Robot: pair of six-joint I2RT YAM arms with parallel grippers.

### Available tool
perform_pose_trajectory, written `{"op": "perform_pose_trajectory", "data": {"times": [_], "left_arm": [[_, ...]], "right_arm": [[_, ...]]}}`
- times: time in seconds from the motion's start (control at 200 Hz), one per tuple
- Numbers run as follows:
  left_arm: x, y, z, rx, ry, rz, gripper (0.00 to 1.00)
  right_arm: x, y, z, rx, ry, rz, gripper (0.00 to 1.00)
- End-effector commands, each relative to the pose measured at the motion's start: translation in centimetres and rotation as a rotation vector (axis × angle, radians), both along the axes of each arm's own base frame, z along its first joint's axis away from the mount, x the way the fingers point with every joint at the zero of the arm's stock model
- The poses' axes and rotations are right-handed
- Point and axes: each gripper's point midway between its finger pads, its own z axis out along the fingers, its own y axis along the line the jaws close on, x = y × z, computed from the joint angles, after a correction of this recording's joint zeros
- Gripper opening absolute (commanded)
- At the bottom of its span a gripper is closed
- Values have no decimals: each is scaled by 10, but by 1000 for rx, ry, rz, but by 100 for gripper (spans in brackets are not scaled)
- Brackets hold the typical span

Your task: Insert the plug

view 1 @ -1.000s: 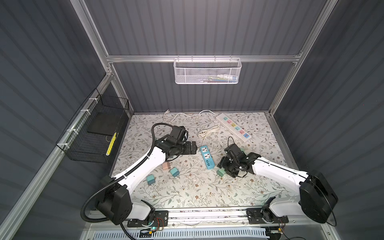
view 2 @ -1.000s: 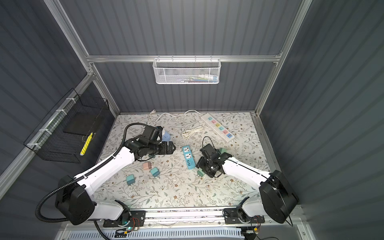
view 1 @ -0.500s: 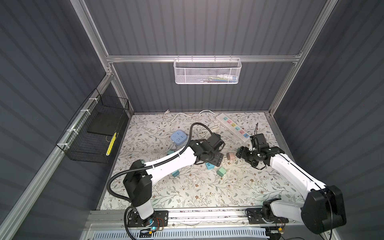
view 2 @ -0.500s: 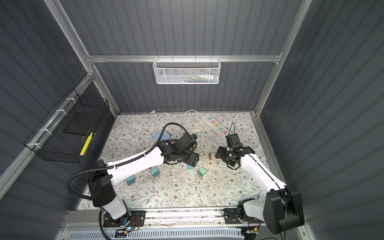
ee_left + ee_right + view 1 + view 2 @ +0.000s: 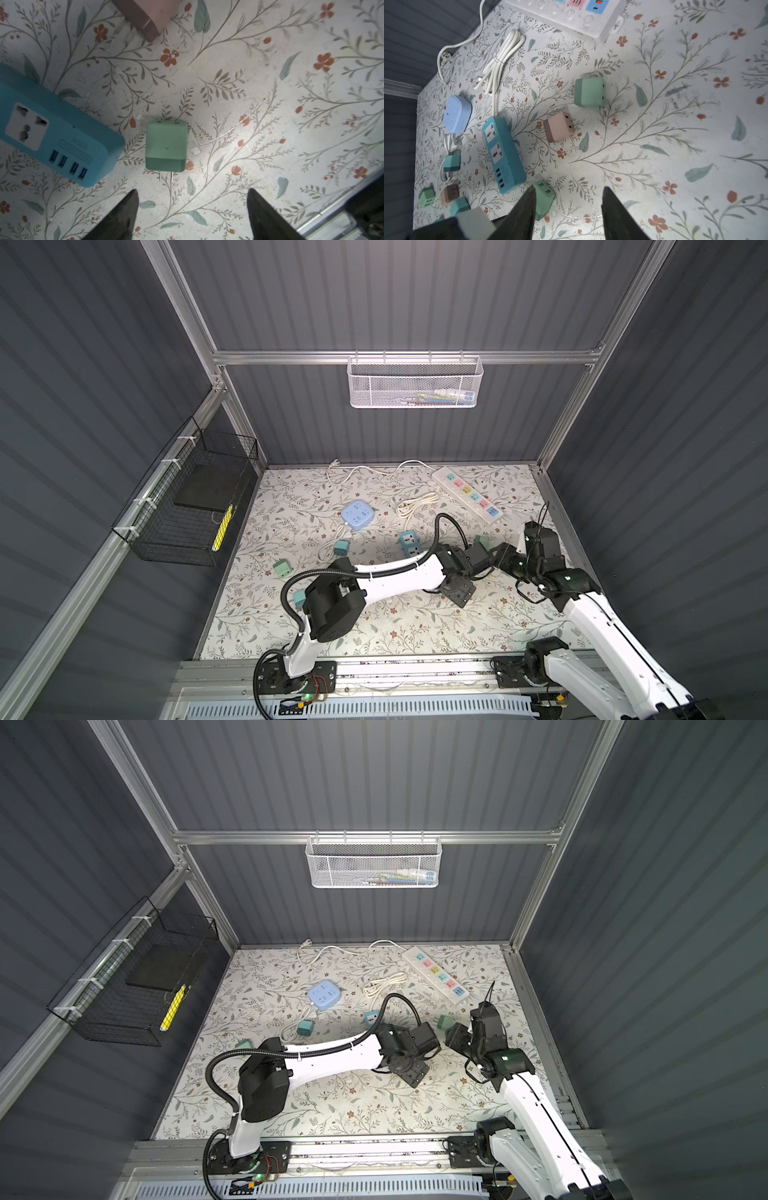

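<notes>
A mint-green plug (image 5: 165, 145) lies flat on the flowered mat, its two prongs pointing at my left gripper (image 5: 192, 197). That gripper hangs open just short of the prongs, with nothing between its fingers. A teal power strip (image 5: 52, 133) lies beside the plug, its USB end nearest. The right wrist view shows the same plug (image 5: 545, 197) half hidden behind one finger of my right gripper (image 5: 568, 193), which is open and empty. In both top views the left arm reaches across to the right, and the left gripper (image 5: 457, 593) is close to the right gripper (image 5: 503, 556).
A pink plug (image 5: 558, 126) and another green plug (image 5: 589, 92) sit past the teal strip (image 5: 409, 545). A white power strip (image 5: 467, 495), a coiled white cord (image 5: 415, 506) and a round blue socket (image 5: 358, 514) lie farther back. More plugs (image 5: 281, 568) lie at the left.
My left arm has swung from the left of the teal strip to its right side. The right arm has drawn back toward the right wall, and its jaws stand narrower.
</notes>
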Motion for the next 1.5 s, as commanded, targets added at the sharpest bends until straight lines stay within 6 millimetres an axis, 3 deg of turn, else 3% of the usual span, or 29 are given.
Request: {"op": "perform_pose_trajectory", "data": {"times": [0.0,0.405,0.996,1.246,1.311,1.391,1.496], "left_arm": [[7,3,0,29,-12,39,81],[19,4,-32,100,7,38,68],[29,5,-57,122,27,13,52],[26,7,-57,114,27,-25,47],[26,5,-56,102,25,-47,39],[28,-1,-44,41,-7,-62,31],[32,-13,-8,-122,-97,-97,29]], "right_arm": [[-4,-11,1,-29,-21,-46,52],[-11,-14,-11,-37,11,-61,52],[-15,-14,-22,-30,23,-62,54],[-17,-15,-21,-40,20,-61,54],[-16,-15,-18,-41,14,-55,54],[-15,-14,-14,-47,6,-44,54],[-13,-9,-7,-44,-11,-6,53]]}}
